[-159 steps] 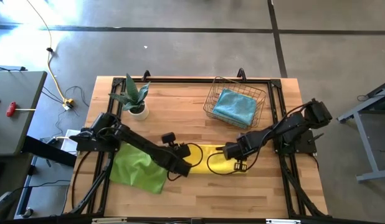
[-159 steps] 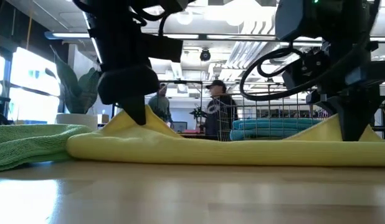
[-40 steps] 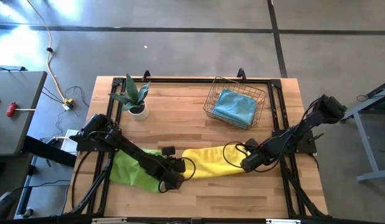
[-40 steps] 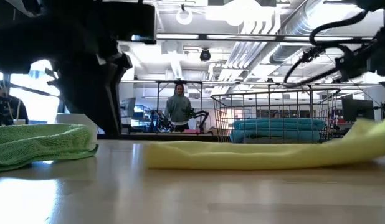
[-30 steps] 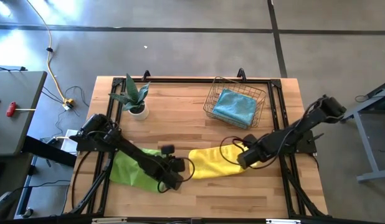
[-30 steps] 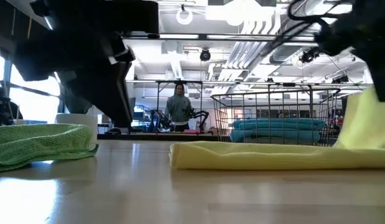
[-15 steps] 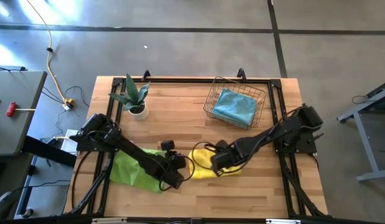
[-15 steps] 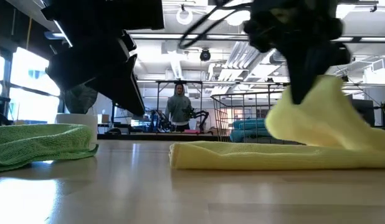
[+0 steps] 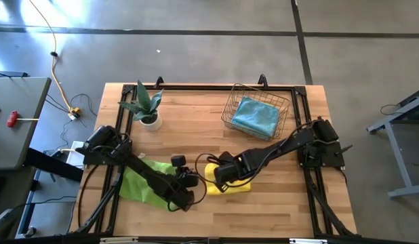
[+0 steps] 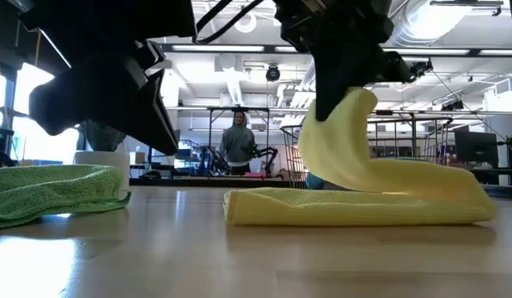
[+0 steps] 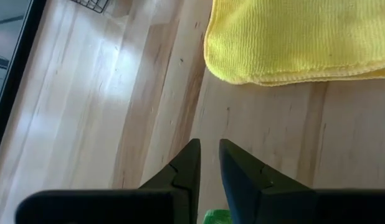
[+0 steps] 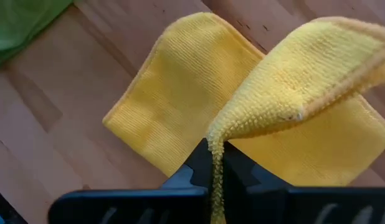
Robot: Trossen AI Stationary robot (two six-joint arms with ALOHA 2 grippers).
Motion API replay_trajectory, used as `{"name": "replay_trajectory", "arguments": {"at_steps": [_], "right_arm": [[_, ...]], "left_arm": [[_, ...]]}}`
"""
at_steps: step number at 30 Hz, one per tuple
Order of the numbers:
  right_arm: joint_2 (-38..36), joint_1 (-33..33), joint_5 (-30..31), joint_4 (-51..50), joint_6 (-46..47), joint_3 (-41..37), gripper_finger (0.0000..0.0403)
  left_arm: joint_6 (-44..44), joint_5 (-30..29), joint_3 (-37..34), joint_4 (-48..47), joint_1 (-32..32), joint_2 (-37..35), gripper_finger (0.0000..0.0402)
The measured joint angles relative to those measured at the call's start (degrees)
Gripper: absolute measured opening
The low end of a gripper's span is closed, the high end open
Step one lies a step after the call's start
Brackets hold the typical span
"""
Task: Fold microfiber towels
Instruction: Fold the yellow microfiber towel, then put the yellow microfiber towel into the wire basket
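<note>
One teal towel [image 9: 255, 116] fills basket [image 9: 231, 106].

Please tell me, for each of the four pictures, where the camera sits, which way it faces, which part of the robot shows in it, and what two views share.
High view: above the table, facing straight down; both arms show, right gripper shut on the yellow towel.
Low view: at tabletop height, facing level across to the room; both arms hang from above.
Left wrist view: on the left arm, facing its gripper over bare wood.
Right wrist view: on the right arm, facing its fingers pinching the lifted corner.
Shared: all four show the yellow towel; high and low views also show the green towel.
</note>
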Motion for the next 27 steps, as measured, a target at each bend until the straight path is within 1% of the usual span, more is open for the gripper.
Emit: {"name": "replay_trajectory", "arguments": {"at_steps": [2, 6, 9, 12, 14, 17, 22, 24, 27], "right_arm": [[0.18, 0.0, 0.48, 0.55, -0.2, 0.0, 0.0], [1.18, -0.01, 0.02, 4.69, -3.65, 0.0, 0.0], [1.74, 0.02, 0.23, 6.45, -7.44, 0.02, 0.0001], [2.26, -0.11, 0.61, 6.78, -10.58, 0.02, 0.0013], [2.4, -0.34, 0.59, 7.82, -11.98, 0.02, 0.0035], [2.4, -0.37, 0.48, 9.33, -14.49, 0.02, 0.008], [2.1, -0.48, -1.51, 8.16, -20.05, 2.33, 0.0151], [1.67, -0.47, -2.28, 4.64, -22.42, 4.24, 0.0168], [1.61, 0.36, -0.18, -2.42, -26.14, 7.33, 0.0179]], "left_arm": [[0.02, -0.15, 0.0, 0.06, -0.14, 0.0, 0.0051], [0.02, -0.49, 0.0, 0.03, -0.14, 0.0, 0.0051], [0.02, -2.09, 0.0, 0.06, -0.03, 0.0, 0.0051], [0.02, -2.64, 0.0, 0.33, -0.03, 0.0, 0.0051], [0.02, -2.8, 0.0, 0.45, -0.03, 0.0, 0.0051], [0.02, -2.87, 0.0, 0.54, -0.03, 0.0, 0.0051], [0.02, -3.06, 0.0, 1.05, -0.03, -0.02, 0.0051], [0.02, -3.32, 0.0, 1.8, 0.08, -0.02, 0.0051], [-1.36, -3.43, 0.0, 3.6, 0.59, -0.02, 0.0051]]}}
